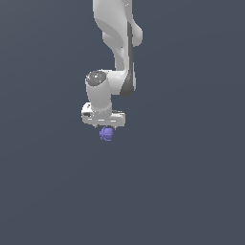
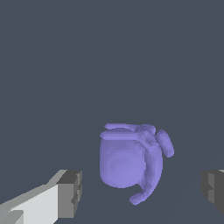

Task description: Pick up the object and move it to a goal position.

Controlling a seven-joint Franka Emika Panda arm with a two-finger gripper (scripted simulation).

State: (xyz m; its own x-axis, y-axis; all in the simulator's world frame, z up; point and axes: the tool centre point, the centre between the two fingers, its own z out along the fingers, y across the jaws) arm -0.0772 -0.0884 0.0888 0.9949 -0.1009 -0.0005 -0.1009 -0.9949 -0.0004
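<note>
The object [image 1: 106, 133] is a small violet-purple lumpy blob with little protrusions, just under the white hand in the exterior view. In the wrist view the object [image 2: 124, 162] lies between my two fingers, with a gap on each side. My gripper [image 1: 105, 127] points straight down over it and is open. One dark pad [image 2: 70, 192] and the other pad [image 2: 213, 190] stand well apart and touch nothing. I cannot tell whether the object rests on the surface.
The white arm [image 1: 117, 43] comes down from the top of the exterior view. A plain dark grey-blue ground [image 1: 191, 182] surrounds the object, with no other objects or goal marker in view.
</note>
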